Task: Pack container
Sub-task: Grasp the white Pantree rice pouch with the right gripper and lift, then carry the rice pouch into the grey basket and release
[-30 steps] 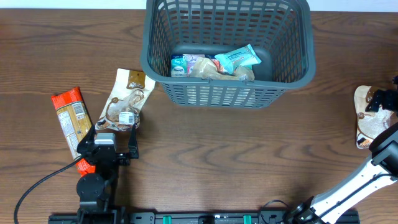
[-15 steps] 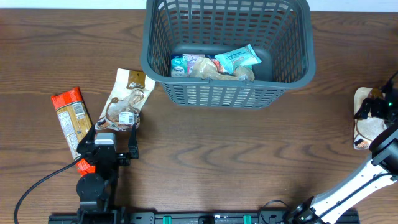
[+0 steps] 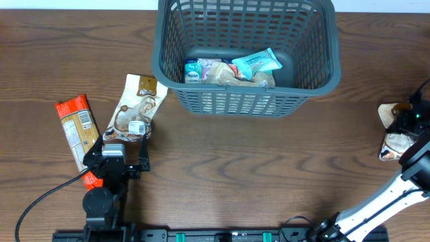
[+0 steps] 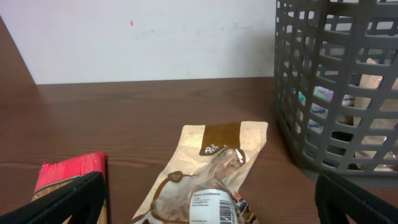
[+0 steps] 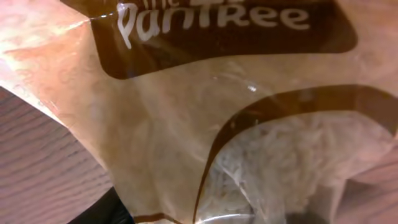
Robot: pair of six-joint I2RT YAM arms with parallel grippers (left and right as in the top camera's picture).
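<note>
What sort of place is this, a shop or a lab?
Likely a robotics lab bench: robot arm mounted at a wooden table, a grey basket holding snack packets, plain white wall.

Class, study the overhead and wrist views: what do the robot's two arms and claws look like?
The left arm is black and blocky, with a black cable trailing from it. The left claw has two flat black fingers. The right arm has a long white link between black joints. The right claw is black, with what looks like a small green light.
</note>
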